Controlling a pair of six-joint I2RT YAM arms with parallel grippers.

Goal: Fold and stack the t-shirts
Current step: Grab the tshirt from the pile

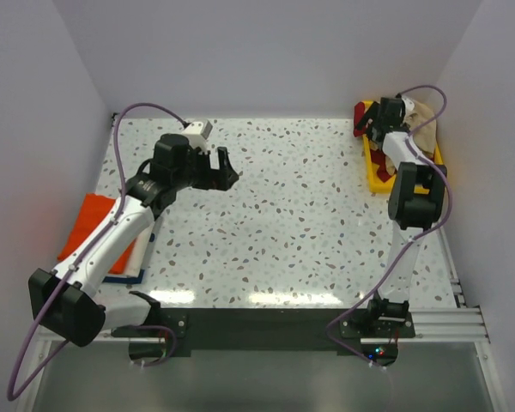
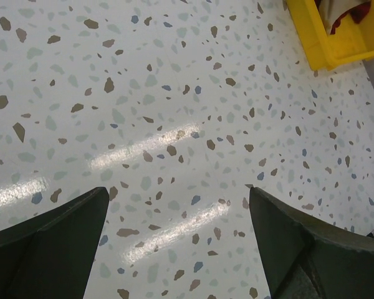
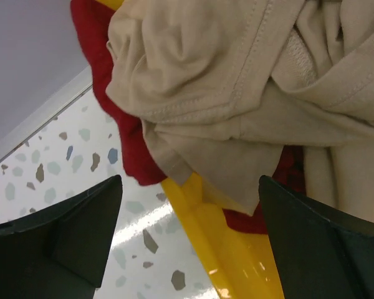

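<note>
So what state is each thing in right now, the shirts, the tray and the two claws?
Beige shirt: crumpled, in the tray.
Red shirt: crumpled, partly under the beige one, spilling over the tray rim.
Orange shirt: folded flat, on the white shirt.
White shirt: flat, under the orange one.
Tray: holding shirts.
Left gripper: open, empty.
Right gripper: open, empty, at the beige shirt.

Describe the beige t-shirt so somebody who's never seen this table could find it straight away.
Look to the far right corner of the speckled table, where a yellow tray sits beside the right wall. Crumpled cloth is heaped in it. The beige t-shirt is the pale tan one on top, draped over the dark red shirt that shows beneath it.
</note>
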